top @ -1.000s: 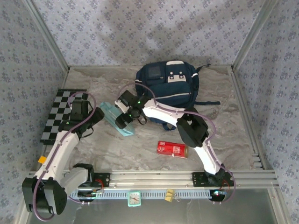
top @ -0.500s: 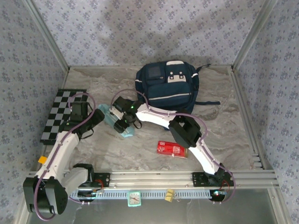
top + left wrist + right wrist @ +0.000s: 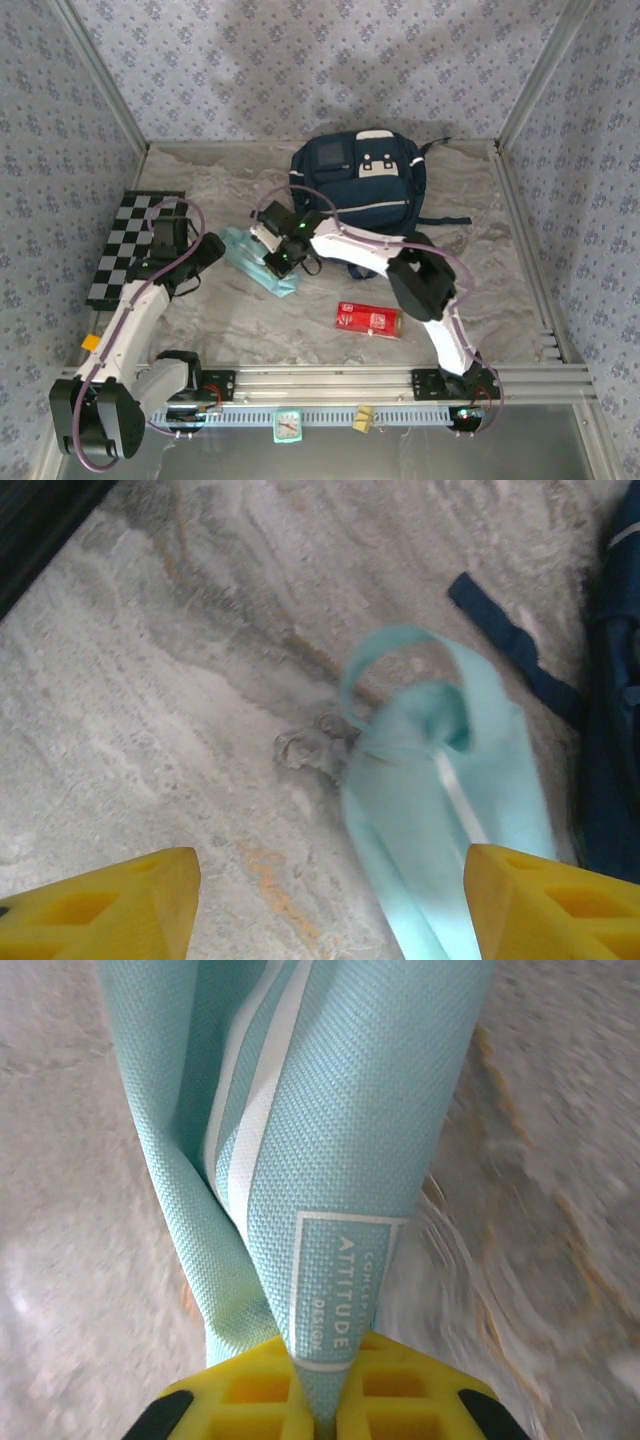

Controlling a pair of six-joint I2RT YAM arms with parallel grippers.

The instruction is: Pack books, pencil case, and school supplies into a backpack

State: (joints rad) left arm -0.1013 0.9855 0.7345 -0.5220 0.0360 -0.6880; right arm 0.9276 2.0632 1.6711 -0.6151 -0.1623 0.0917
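Slippage is being risked as the soft pencil case (image 3: 330, 1140), near the table's (image 3: 470, 270) middle just left of the backpack (image 3: 360, 180), is being pinched in the closed right gripper (image 3: 318, 1370), while the left gripper (image 3: 330, 900) is being held wide and empty beside it.
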